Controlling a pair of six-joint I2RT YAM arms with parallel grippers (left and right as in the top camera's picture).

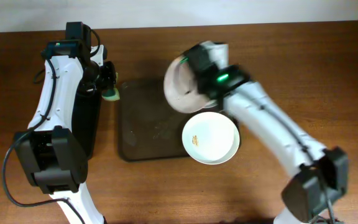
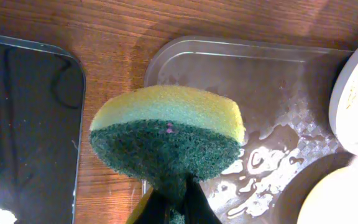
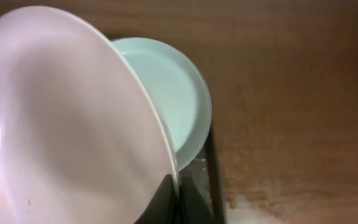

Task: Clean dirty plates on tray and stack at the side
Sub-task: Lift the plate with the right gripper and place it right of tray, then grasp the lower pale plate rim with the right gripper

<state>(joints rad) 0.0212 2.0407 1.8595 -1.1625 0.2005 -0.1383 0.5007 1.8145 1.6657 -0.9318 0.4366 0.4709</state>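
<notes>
Plate [image 3: 73, 124] tilted in right claw [image 3: 174, 202], sponge [image 2: 166, 134] left

My left arm [image 1: 58, 93] goes up the left side, bends at the top and turns to the right; my left gripper [image 1: 107, 78] is closed tight on a sponge [image 2: 169, 134], pinching it from below in the wrist view; my right arm [image 1: 272, 127] stretches from the low right corner up toward the middle; a green light glows on its wrist [image 1: 219, 78]; my right gripper [image 1: 194, 71] is clamped on the edge of a plate [image 3: 73, 124] and holds it tilted.
</notes>
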